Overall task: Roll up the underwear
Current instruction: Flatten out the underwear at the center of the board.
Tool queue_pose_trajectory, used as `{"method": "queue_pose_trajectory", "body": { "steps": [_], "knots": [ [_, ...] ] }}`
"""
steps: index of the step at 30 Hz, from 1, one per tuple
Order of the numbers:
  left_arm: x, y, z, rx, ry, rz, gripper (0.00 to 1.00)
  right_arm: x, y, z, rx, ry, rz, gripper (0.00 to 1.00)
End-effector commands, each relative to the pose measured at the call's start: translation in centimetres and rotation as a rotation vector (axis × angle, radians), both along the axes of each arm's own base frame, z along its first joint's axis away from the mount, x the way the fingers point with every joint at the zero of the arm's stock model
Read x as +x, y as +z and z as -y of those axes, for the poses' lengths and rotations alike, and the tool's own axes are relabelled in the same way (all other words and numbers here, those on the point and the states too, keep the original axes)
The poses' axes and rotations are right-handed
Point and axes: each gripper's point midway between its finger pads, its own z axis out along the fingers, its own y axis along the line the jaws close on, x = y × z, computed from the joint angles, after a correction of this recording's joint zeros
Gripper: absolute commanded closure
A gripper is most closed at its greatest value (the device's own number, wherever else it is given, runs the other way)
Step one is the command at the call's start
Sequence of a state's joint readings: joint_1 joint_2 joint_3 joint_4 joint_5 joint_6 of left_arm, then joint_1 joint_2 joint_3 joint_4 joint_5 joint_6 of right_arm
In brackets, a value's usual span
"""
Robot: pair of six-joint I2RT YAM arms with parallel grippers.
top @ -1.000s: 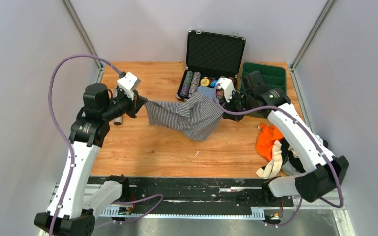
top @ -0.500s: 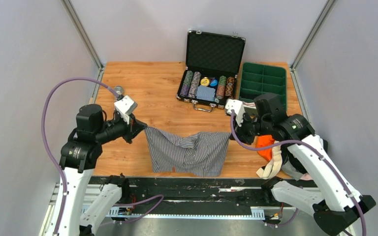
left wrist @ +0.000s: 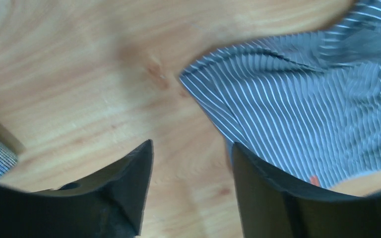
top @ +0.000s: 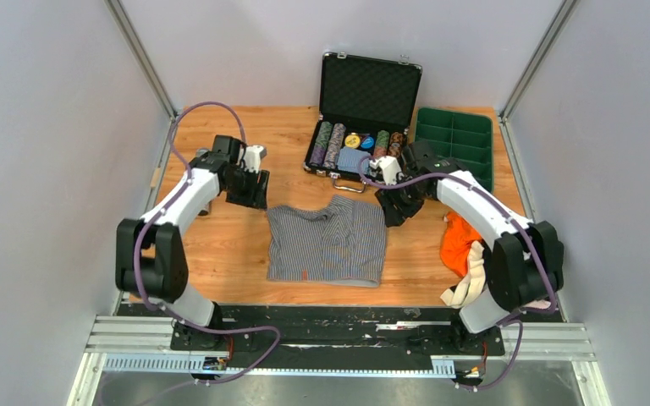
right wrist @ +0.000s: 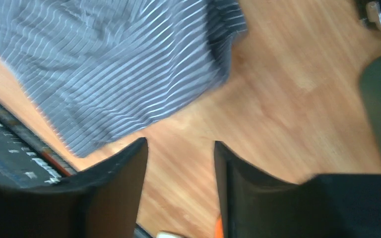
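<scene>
- The pinstriped underwear [top: 328, 245], held stretched a moment ago, is laid flat between the tools.
- The left tool [left wrist: 191, 148] and right tool [right wrist: 178, 144] are released and emptied.
- Rolling can now be begun.

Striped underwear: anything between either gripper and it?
Nothing visible. The striped underwear lies spread on the table. The left gripper and right gripper, both open, hang just off its far corners. The chip case sits behind them and the orange pile off to the right, neither in the path.
</scene>
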State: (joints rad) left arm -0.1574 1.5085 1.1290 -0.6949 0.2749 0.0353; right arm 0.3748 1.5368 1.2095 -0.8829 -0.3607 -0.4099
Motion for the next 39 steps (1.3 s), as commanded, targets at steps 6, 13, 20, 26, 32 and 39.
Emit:
{"method": "queue_pose_trajectory", "body": {
  "steps": [6,13,20,26,32,39],
  "knots": [
    [2.1,4.5,-1.1,-0.01,0.195,0.092,0.14,3.7,1.9,2.5,-0.069,-0.179,0.154,0.21],
    [-5.9,-0.6,2.2,-0.228,0.218,-0.244,0.17,-5.2,-0.1,-1.6,0.095,0.162,-0.03,0.43],
    [-9.8,-4.6,2.8,-0.27,0.226,-0.487,0.27,-8.3,-3.4,-3.0,0.045,0.384,-0.035,0.53],
    [-11.9,-6.1,3.9,-0.309,0.227,-0.584,0.4,-8.7,-4.9,-4.4,0.049,0.432,-0.074,0.67],
    [-13.5,-7.5,4.6,-0.294,0.251,-0.683,0.41,-8.8,-5.8,-5.5,0.049,0.449,-0.112,0.7],
    [-16.2,-7.5,4.5,-0.291,0.31,-0.787,0.43,-8.9,-6.8,-6.2,0.054,0.443,-0.173,0.73]
  ]
}}
